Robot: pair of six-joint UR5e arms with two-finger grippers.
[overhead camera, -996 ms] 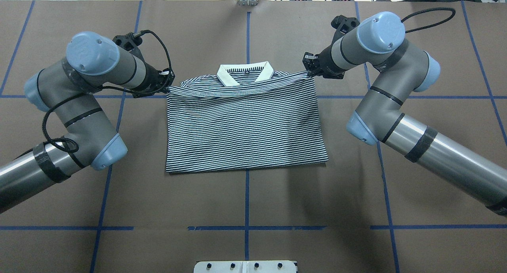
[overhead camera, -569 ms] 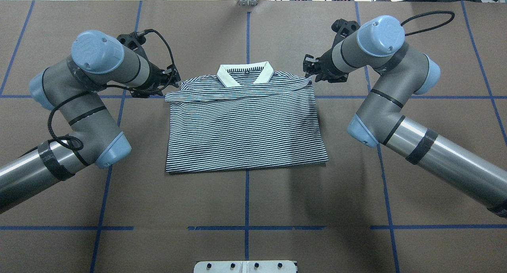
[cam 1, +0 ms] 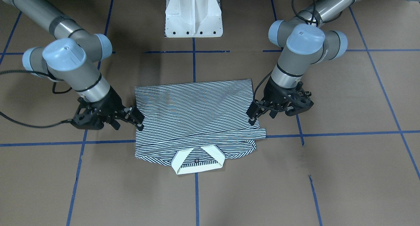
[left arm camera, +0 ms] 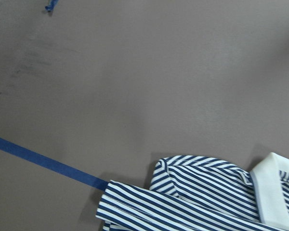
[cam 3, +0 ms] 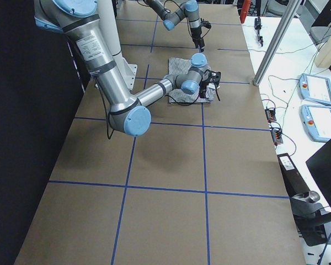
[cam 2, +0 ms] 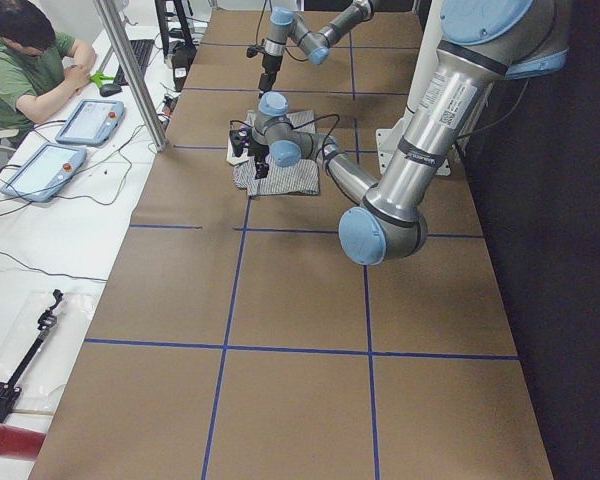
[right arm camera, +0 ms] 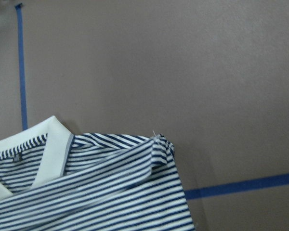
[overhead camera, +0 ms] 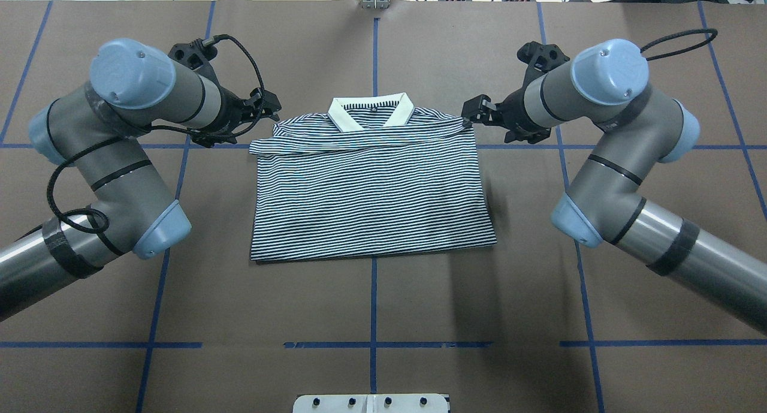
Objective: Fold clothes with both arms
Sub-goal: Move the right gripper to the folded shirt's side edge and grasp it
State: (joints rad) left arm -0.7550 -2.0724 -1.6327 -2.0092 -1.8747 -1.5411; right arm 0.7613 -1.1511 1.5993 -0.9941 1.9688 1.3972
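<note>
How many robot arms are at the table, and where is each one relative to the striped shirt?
2. The left arm reaches to the shirt at its left shoulder corner in the overhead view; the right arm reaches to its right one. None seems hidden.

Left arm (overhead camera: pixel 114 161) and right arm (overhead camera: pixel 617 161) elbows bent, wrists low and turned inward; left gripper (overhead camera: pixel 272 104) and right gripper (overhead camera: pixel 473 110) face each other, jaws parted, holding nothing.

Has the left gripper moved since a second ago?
Yes. The left gripper has drifted toward the table's far edge, away from the crosswise blue tape line it sat near, and is now clear of the shirt.
</note>
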